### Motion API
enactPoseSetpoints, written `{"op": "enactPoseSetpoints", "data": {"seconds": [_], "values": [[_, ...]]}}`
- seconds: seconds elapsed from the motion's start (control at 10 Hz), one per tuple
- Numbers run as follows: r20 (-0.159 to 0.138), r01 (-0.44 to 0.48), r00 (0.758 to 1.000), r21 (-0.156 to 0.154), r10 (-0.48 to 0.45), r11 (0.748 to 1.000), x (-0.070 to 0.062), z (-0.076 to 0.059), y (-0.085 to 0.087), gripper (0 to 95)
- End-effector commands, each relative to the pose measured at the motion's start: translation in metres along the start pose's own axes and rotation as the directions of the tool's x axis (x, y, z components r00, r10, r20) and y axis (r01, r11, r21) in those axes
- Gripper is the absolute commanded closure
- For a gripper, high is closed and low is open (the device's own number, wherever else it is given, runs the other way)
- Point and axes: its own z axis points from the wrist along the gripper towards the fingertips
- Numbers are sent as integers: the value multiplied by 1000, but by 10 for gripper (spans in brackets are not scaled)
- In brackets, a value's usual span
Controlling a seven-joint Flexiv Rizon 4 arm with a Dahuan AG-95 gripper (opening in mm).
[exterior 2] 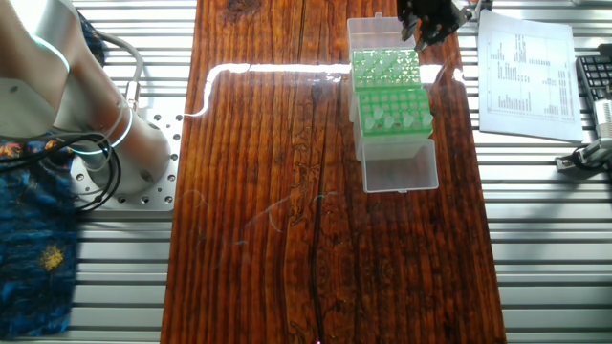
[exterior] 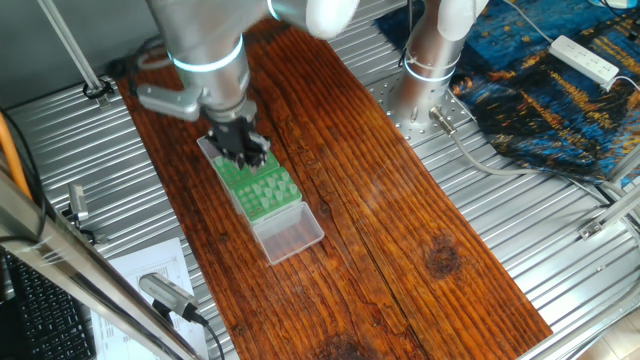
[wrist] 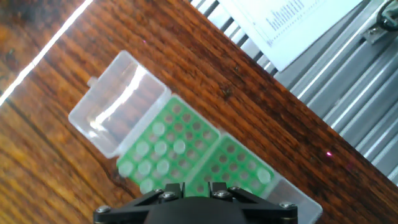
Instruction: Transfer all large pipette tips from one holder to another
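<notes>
Pipette tips stand upright, wide ends up; jaws' state cannot be told.

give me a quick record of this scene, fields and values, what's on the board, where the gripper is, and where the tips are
surface: wooden board on a metal slatted table
racks: two green racks side by side in clear boxes, lids open
large pipette tips: pale cones clustered in one rack; a few in the other
gripper: above the racks, near where they meet
gripper state: cannot tell
tip held: none visible
nearby: printed sheet beside the board
</notes>
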Motion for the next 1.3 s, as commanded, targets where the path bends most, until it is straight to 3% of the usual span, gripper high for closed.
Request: {"op": "enactPoseSetpoints", "data": {"seconds": [0.1,0.3,0.6,1.3], "values": [[1,-1,1000,4,1,1000,-11,11,8,760],[-6,1,1000,4,-1,1000,-19,23,19,760],[7,-5,1000,7,5,1000,-14,40,24,760],[20,-28,999,14,28,1000,-21,58,23,760]]}}
